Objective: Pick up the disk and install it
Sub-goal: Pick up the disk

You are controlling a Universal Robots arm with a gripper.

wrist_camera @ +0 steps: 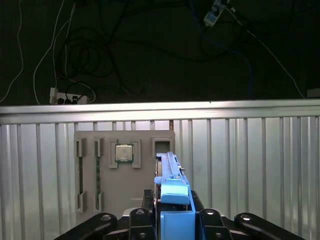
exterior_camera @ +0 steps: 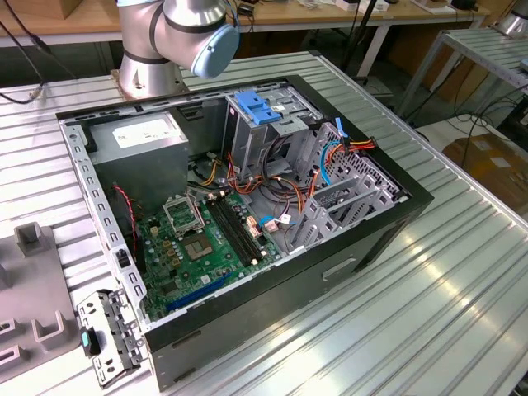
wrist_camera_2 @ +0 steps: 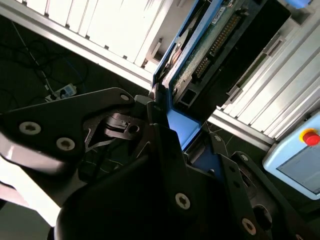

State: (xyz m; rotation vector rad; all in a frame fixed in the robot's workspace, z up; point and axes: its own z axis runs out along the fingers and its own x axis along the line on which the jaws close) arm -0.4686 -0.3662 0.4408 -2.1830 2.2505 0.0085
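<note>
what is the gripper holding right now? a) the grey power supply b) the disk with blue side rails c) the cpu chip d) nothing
b, in both wrist views the gripper is clamped on the disk, whose blue side rail stands out between the black jaws.

You work in a robotics lab: the arm's base (exterior_camera: 148, 74) stands on a ribbed aluminium table (exterior_camera: 462, 313) near an opened computer case (exterior_camera: 272, 305) (cables (wrist_camera: 90, 50) and a power strip (wrist_camera: 70, 96) on the floor).
</note>
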